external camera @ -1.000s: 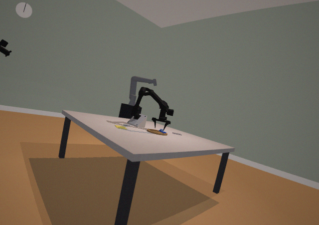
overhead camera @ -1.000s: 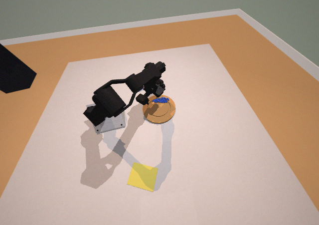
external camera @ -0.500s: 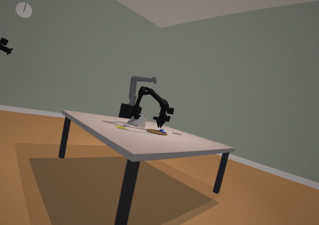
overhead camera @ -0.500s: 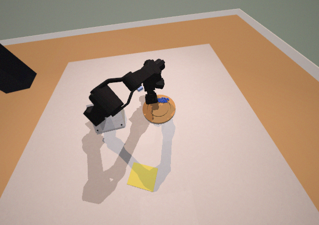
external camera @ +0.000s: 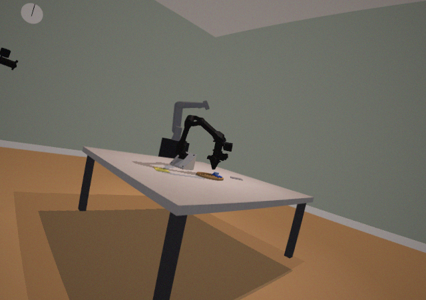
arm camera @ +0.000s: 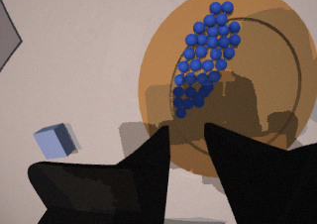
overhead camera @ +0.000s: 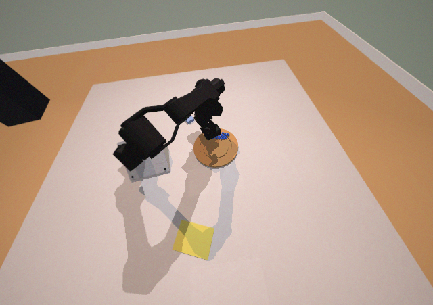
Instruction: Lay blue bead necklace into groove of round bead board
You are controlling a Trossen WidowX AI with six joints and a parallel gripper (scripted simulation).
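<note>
The blue bead necklace (overhead camera: 222, 136) (external camera: 217, 175) (arm camera: 212, 31) lies bunched in a dense patch of several rows on one side of the round wooden board (overhead camera: 201, 159) (external camera: 200, 175) (arm camera: 153, 60). In the wrist view the patch covers the left part of the board's thin dark groove ring, with beads on both sides of it; the rest of the ring shows no beads. My gripper (external camera: 213, 168) (arm camera: 186, 131) is partly open, with a narrow gap and nothing between the fingertips. It hangs above the board, off the patch's lower end in the wrist view. In the top view the fingertips are hidden.
A small light-blue block (overhead camera: 189, 120) (arm camera: 50, 142) stands on the table beside the board. A yellow square (overhead camera: 195, 240) (external camera: 161, 169) lies farther off. A flat grey piece (external camera: 236, 178) lies beyond the board; a grey corner (arm camera: 6, 36) shows at the wrist view's left edge.
</note>
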